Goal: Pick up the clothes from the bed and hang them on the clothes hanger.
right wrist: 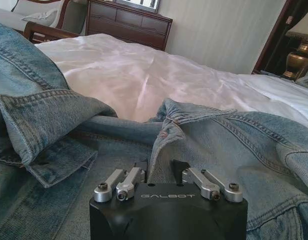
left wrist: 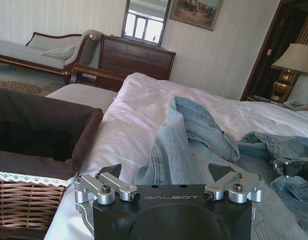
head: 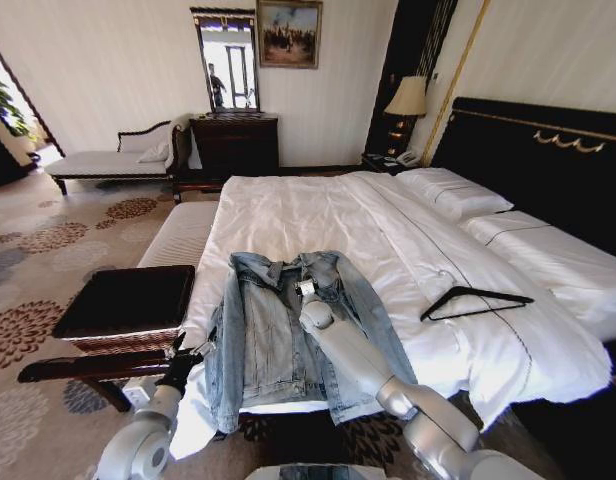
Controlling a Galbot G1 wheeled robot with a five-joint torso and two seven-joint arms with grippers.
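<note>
- Right gripper (head: 306, 289) is sitting on the denim jacket (head: 278, 340) near its collar; in the right wrist view its fingers (right wrist: 139, 167) are closing on a raised fold of collar fabric (right wrist: 166, 125) that stands directly between them
- Jacket is lying face up at the foot edge of the bed (head: 318, 215), long axis running away from the fingers toward the dresser side, hem overhanging the near edge
- Left gripper (head: 184, 352) is hovering beside the jacket's left sleeve at the bed edge, fingers (left wrist: 110, 171) released and spread, the denim just ahead of them and not touched
- Judgement: the right arm is the nearer one and is already engaging the garment
- Clothes hanger (head: 475, 301) is lying flat on the white sheet, well apart from the right fingers, off to their right
- Surface is soft white linen, creasing under the jacket
- Dark bench (head: 128, 300) is standing left of the left fingers; beyond are a chaise (head: 113, 160), dresser (head: 235, 143) and lamp (head: 407, 98)
</note>
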